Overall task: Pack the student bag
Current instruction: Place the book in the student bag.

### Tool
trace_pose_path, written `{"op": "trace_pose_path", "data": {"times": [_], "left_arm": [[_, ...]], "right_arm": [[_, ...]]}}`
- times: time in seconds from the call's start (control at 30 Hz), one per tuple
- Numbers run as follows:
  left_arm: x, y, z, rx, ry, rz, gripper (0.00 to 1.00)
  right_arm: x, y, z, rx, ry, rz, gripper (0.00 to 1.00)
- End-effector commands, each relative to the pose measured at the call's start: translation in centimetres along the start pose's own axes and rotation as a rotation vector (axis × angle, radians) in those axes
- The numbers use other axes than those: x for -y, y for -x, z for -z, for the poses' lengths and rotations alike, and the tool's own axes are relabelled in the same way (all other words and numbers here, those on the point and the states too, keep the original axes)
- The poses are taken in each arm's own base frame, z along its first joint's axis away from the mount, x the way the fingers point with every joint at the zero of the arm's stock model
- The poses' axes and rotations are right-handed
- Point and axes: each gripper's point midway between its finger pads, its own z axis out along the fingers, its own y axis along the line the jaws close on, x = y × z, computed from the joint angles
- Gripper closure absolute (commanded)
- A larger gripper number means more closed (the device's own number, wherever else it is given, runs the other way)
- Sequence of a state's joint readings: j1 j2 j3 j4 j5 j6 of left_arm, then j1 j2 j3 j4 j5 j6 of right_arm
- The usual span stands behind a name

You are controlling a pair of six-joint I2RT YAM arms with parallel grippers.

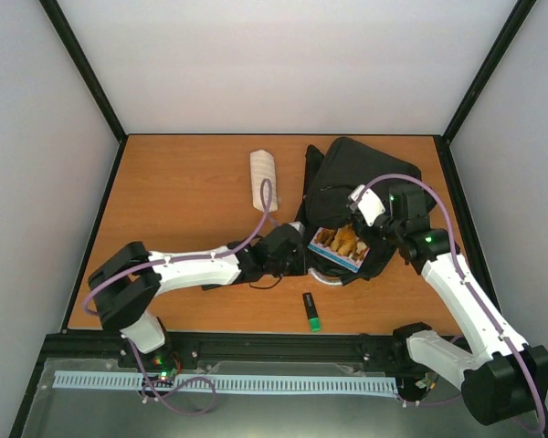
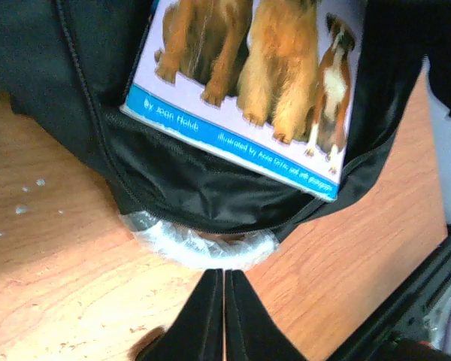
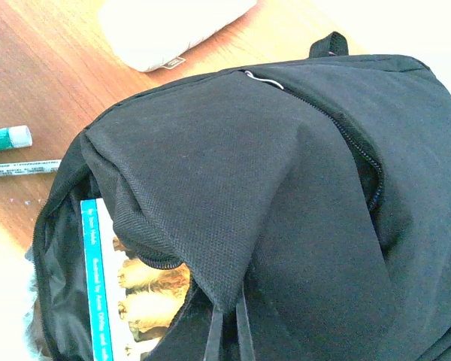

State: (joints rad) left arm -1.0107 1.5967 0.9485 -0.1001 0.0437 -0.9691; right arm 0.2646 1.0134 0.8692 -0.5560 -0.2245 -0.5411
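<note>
The student bag (image 1: 361,178), a large black backpack, lies at the back right of the table with its mouth towards me. A picture book with dogs on its cover (image 1: 340,245) sticks partly out of that mouth. My right gripper (image 3: 229,316) is shut on a fold of the bag's upper flap (image 3: 210,188) and holds it raised over the book (image 3: 131,289). My left gripper (image 2: 224,277) is shut with nothing in it. It sits just in front of the bag's lower rim (image 2: 210,203), below the book (image 2: 248,83).
A cream padded pouch (image 1: 263,178) lies left of the bag. A green-capped marker (image 1: 311,312) rests near the front edge, and a white pen (image 3: 19,168) lies beside the bag. Crumpled clear plastic (image 2: 199,247) pokes out from under the bag's rim.
</note>
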Motion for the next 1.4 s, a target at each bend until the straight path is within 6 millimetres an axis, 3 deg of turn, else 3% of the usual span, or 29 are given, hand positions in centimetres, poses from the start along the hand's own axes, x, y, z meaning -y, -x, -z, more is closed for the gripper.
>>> {"op": "trace_pose_path", "data": {"times": [0.0,0.6,1.13,1.37], "left_arm": [[0.1,-0.3,-1.8,0.038,0.014,0.012,0.99],[2.9,1.2,-9.4,0.054,-0.045,-0.013,0.99],[6.8,7.0,-13.6,0.342,-0.220,0.060,0.99],[6.8,6.7,-14.8,0.322,-0.232,0.079,0.99]], "right_arm": [[0.6,2.0,0.8,0.109,-0.044,-0.019,0.97],[-0.3,1.8,1.2,0.139,-0.023,-0.018,0.97],[-1.0,1.6,1.3,0.145,0.008,-0.010,0.97],[-0.8,1.3,1.0,0.132,-0.006,-0.014,0.97]]}}
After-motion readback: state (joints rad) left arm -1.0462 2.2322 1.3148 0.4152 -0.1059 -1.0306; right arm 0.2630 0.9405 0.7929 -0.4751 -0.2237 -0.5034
